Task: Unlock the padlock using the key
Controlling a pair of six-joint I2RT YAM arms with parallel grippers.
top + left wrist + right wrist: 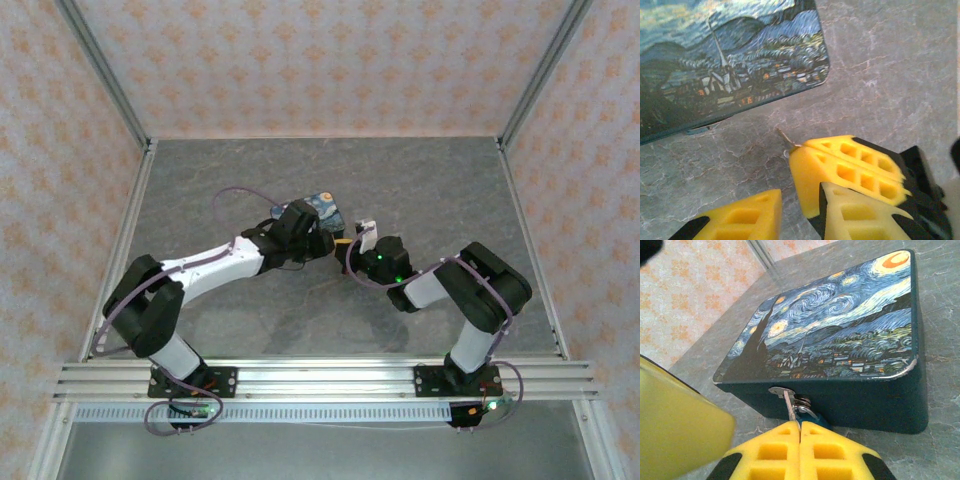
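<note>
The right gripper (800, 426) pinches the key (788, 409) at the tin's (840, 340) clasp (777, 390); the left gripper (799, 212) stands narrow, empty.

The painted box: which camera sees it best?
The right wrist camera: the box shows almost its whole lid and front wall up close. The left wrist camera catches part of the box from above. The top camera shows a small patch peeking past the left arm.

Most of key (789, 407) hidden between closed right jaws, tin (715, 65) cut off top and left
</note>
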